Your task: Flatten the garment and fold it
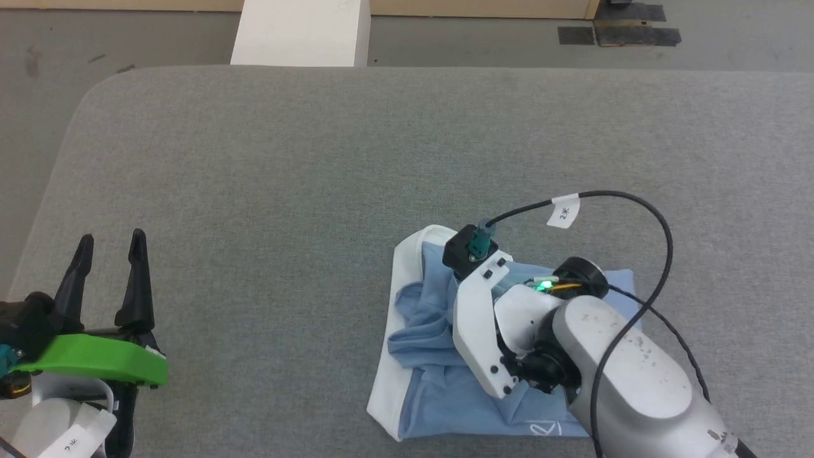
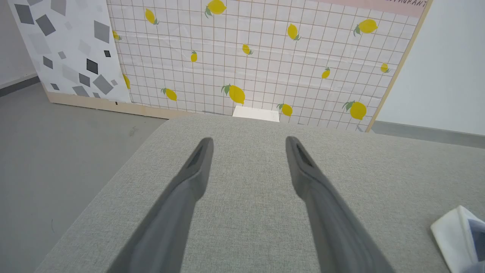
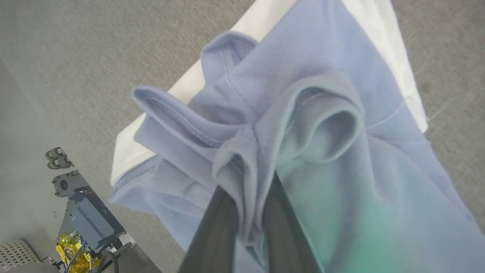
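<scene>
The garment [image 1: 432, 331], a light blue shirt with white edges, lies crumpled on the near right part of the grey table [image 1: 318, 159]. A small white logo [image 1: 545, 429] shows at its near edge. My right arm's wrist [image 1: 483, 318] hangs over the heap and covers its fingers. In the right wrist view my right gripper [image 3: 248, 189] is shut on a raised fold of the garment [image 3: 303, 125], which bunches around the fingers. My left gripper [image 1: 109, 242] stands open over bare table at the near left, nothing between its fingers [image 2: 201, 159]. A white corner of the garment [image 2: 454, 231] shows far to its right.
The table's rounded left corner [image 1: 95, 102] drops to grey floor [image 1: 32, 127]. A white block [image 1: 299, 32] stands beyond the far edge, in front of a lemon-patterned panel [image 2: 265, 57]. A black cable [image 1: 661, 254] loops over my right arm. Machine parts [image 3: 83, 223] sit on the floor.
</scene>
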Tool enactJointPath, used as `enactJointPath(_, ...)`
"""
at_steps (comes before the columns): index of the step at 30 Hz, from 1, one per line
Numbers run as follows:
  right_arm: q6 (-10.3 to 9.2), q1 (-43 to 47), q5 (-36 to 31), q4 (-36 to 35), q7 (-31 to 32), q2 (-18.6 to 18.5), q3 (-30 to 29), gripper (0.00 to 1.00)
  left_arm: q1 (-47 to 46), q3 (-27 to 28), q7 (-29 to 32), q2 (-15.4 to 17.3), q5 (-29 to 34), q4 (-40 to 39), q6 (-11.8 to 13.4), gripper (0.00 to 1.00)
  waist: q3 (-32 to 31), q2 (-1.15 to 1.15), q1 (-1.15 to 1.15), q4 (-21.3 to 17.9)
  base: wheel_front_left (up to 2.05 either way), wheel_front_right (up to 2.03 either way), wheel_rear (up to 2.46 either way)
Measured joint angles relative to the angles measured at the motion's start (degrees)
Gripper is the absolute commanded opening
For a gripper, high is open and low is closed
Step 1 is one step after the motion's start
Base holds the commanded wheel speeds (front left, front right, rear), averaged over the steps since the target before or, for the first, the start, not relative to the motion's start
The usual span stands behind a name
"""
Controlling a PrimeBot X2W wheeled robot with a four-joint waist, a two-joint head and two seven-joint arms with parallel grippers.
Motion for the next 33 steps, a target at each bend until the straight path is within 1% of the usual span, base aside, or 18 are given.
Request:
enactJointPath(2,0.00,-0.4,0.1,1.9,-1.2,0.3,0.4,0.00,0.0,0.0,-0.1,-0.1,0.0,0.2,0.0,1.00,0.1,0.00,0.00,0.2,0.00,0.00,0.00)
enactJointPath(3,0.00,-0.6,0.6,3.4,-3.5,0.7,0.4,0.44,0.0,0.0,-0.1,-0.2,0.0,0.4,0.0,1.00,-0.1,0.00,0.00,0.2,0.00,0.00,0.00)
enactJointPath(4,0.00,-0.8,0.8,3.5,-4.3,0.8,0.6,1.00,0.0,0.1,-0.1,-0.2,0.0,0.5,0.0,1.00,-0.2,0.00,0.00,0.1,0.00,0.00,0.00)
enactJointPath(7,0.00,-1.6,2.5,3.3,-5.6,1.3,1.2,1.00,0.0,0.1,-0.1,-0.4,0.0,0.6,0.0,1.00,-0.7,0.00,0.00,-0.1,0.00,0.00,0.00)
enactJointPath(12,0.00,-3.2,6.3,-0.7,-6.4,1.2,2.4,1.00,0.1,0.1,-0.1,-0.6,0.0,0.9,0.0,1.00,-2.3,0.00,0.00,-0.7,0.00,0.00,0.00)
enactJointPath(16,0.00,-3.8,9.2,-5.0,-7.9,-0.1,1.4,1.00,0.6,-0.1,-0.1,-0.6,0.0,0.7,0.1,1.00,-3.9,0.00,0.00,-1.2,0.00,0.00,0.00)
enactJointPath(19,0.00,-3.8,10.0,-8.9,-10.5,-1.5,-0.6,1.00,1.0,-0.2,-0.1,-0.7,0.2,0.4,0.7,1.00,-5.1,0.00,0.00,-1.6,0.00,0.00,0.00)
enactJointPath(23,0.01,-3.7,9.7,-14.4,-17.3,-4.2,-4.9,1.00,1.4,-0.4,-0.1,-0.8,0.4,-0.3,1.3,1.00,-6.7,0.00,0.00,-2.3,0.00,0.00,0.00)
enactJointPath(25,0.00,-3.6,8.8,-16.6,-21.7,-5.4,-8.2,1.00,1.6,-0.5,-0.1,-0.8,0.6,-0.7,1.8,1.00,-7.4,0.00,0.00,-2.8,0.00,0.00,0.00)
enactJointPath(31,0.00,1.2,3.8,-20.7,-36.4,-7.9,-19.6,1.00,2.3,-0.7,-0.1,-1.5,1.1,-1.8,2.6,1.00,-8.9,0.00,0.00,-4.4,0.00,0.00,0.00)
enactJointPath(33,0.00,3.5,2.0,-21.2,-40.4,-7.9,-23.7,1.00,2.3,-0.7,-0.1,-1.7,1.3,-1.9,2.9,1.00,-9.3,0.00,0.00,-4.8,0.00,0.00,0.00)
